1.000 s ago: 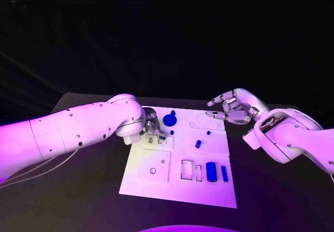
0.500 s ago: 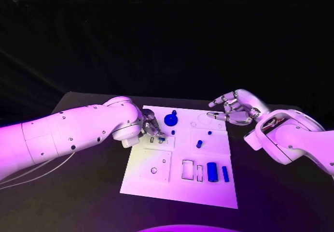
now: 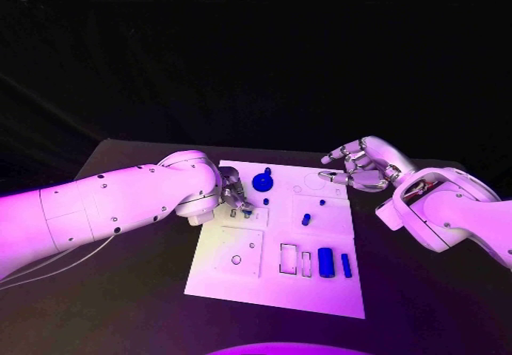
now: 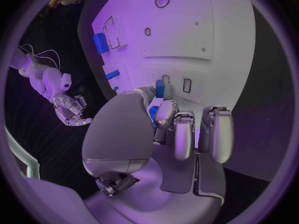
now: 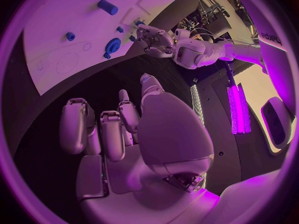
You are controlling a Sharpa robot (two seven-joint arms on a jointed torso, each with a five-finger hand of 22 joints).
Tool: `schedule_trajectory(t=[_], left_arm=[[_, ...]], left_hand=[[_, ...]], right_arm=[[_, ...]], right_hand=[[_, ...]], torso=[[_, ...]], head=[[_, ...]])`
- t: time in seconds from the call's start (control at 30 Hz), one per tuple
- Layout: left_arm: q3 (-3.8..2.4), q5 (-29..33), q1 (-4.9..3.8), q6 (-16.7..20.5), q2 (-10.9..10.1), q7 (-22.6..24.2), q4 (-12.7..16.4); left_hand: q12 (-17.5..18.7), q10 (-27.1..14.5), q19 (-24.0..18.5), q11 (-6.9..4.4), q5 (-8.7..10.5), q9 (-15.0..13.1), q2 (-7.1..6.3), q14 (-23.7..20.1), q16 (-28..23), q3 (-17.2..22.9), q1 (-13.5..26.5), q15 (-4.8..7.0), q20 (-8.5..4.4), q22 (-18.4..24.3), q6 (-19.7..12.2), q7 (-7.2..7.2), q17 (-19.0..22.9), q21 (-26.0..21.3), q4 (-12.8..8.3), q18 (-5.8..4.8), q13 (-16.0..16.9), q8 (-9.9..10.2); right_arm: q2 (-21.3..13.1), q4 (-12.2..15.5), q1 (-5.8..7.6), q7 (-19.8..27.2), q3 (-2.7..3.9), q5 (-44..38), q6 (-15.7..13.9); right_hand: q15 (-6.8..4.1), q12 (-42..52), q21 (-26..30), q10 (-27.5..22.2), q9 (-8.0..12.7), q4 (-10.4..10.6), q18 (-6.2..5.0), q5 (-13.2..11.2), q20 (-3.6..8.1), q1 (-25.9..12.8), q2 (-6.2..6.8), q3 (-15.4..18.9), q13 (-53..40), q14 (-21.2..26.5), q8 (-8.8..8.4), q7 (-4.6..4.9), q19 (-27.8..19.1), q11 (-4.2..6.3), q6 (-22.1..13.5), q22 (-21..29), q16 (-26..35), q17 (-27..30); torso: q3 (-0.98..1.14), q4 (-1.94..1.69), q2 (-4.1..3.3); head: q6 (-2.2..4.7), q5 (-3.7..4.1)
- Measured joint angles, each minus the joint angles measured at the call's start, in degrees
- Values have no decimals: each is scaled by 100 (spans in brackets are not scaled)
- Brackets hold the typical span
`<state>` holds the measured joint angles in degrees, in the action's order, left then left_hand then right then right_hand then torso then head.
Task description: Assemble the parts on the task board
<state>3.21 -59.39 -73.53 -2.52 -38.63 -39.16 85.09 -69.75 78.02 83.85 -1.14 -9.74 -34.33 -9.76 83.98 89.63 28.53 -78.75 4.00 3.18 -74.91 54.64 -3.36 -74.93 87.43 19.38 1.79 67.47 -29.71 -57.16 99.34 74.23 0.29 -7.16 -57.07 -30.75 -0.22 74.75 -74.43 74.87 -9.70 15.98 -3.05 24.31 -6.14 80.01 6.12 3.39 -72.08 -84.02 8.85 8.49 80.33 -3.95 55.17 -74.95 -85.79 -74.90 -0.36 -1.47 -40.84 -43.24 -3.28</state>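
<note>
The white task board (image 3: 272, 292) lies in the middle of the black table. My left hand (image 3: 233, 194) hovers over the board's far left part and pinches a small blue part (image 3: 248, 212) between thumb and finger, just above two small slots (image 3: 233, 214). The left wrist view shows that hand (image 4: 168, 134) with the blue part (image 4: 159, 88) at its fingertips, close over the board (image 4: 206, 25). My right hand (image 3: 357, 166) hangs above the board's far right corner, fingers loosely curled and apart, holding nothing; in the right wrist view the hand (image 5: 124, 134) is off the board (image 5: 62, 10).
A blue gear-like knob (image 3: 263, 182) and several small blue pegs such as one (image 3: 305, 219) stand on the far half. Near the front right lie a blue block (image 3: 325, 262) and a thin blue bar (image 3: 345, 265) beside two rectangular slots (image 3: 288, 259).
The left hand has edged slightly toward the small slots with the blue part still pinched. The right hand has stayed in place.
</note>
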Motion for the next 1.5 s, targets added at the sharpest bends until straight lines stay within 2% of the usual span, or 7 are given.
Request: schedule_trajectory(t=[0.13, 0.3, 0.73, 0.8, 0.9, 1.3, 1.5], left_arm=[[1, -100, 5, -43, 2, -4, 0], [1, -226, 13, -129, 2, -12, 3], [2, -384, 32, -273, 23, -34, -3], [2, -394, 34, -276, 27, -36, -7], [0, -408, 39, -277, 35, -37, -14], [-1, -439, 71, -254, 60, -46, -35], [-6, -452, 82, -242, 62, -52, -34]], left_hand=[[0, 0, 0, -1, -11, -9, -8, 0, 0, 38, 8, 0, 0, 0, 3, 2, 0, 0, 9, -1, 0, 0], [0, 1, 0, -1, -26, -201, -61, 0, 0, 129, 61, 0, 0, 0, 4, 2, 1, 0, -52, 0, 0, 0], [0, 0, 0, 0, -26, -210, -90, 0, 0, 156, 92, 0, 0, 0, 12, 9, 1, 0, -60, 0, -1, -24], [0, 3, 0, -2, -26, -215, -105, 0, 0, 202, 107, 0, 0, 0, 12, 9, 1, -1, -59, 0, 6, -24], [0, 18, 0, -17, -25, -366, -128, 0, 0, 211, 130, 0, 0, 0, 12, 9, 2, -1, -68, 0, 9, -23], [0, 18, 0, -17, -23, -376, -144, 0, 0, 224, 147, 0, 0, -4, 13, 9, 2, -1, -82, 0, 20, -17], [-34, 37, 0, 3, -22, -493, -140, 0, 0, 243, 192, 0, 0, -3, 13, 8, 2, 22, -100, 0, 34, -12]], right_arm=[[-2, 3, -1, 0, 0, -2, 0], [-2, 5, -1, -2, 0, -6, 1], [1, 9, -1, -4, 0, -15, 2], [1, 10, -1, -4, 0, -17, 2], [1, 12, -1, -4, 0, -18, 2], [-6, 25, -2, -4, 0, -23, 2], [-10, 31, -2, -4, 0, -24, 2]], right_hand=[[0, 0, 0, 0, 0, 0, 0, 0, 0, 0, 0, 0, 0, 0, 0, 0, 0, 0, 0, 0, 0, 0], [0, 0, 0, 0, 0, 1, 0, 0, 0, 0, 0, 1, 0, 0, 0, 0, 0, 0, 0, 1, 0, 0], [0, 0, 0, 0, -1, 24, 0, 0, 0, 0, 0, 24, 0, 0, 0, 0, 0, 0, 0, 1, 0, -4], [0, 0, 0, 0, -1, 24, 0, 0, 0, 0, 0, 24, -1, 0, 0, 0, 0, 0, 0, 2, 0, -4], [0, 0, 0, 0, -1, 24, 0, 0, 0, 0, 0, 24, 0, 0, 0, 0, 0, 0, 0, 2, 0, -4], [0, 0, 0, 0, -1, 24, 0, 0, 0, 0, 0, 24, -1, 0, 0, 0, 0, 0, 0, 3, 22, -3], [0, 0, 0, 0, -1, 24, 0, 0, 0, 0, 0, 24, -1, 0, 0, 0, 0, 0, 0, 3, 22, -3]], torso=[[2, -1, -1], [2, -1, -1], [2, -3, 6], [2, -3, 6], [2, -3, 5], [3, -3, 0], [4, -2, 1]], head=[[-9, 0], [-20, 2], [-27, -14], [-27, -15], [-27, -15], [-41, -8], [-55, -7]])
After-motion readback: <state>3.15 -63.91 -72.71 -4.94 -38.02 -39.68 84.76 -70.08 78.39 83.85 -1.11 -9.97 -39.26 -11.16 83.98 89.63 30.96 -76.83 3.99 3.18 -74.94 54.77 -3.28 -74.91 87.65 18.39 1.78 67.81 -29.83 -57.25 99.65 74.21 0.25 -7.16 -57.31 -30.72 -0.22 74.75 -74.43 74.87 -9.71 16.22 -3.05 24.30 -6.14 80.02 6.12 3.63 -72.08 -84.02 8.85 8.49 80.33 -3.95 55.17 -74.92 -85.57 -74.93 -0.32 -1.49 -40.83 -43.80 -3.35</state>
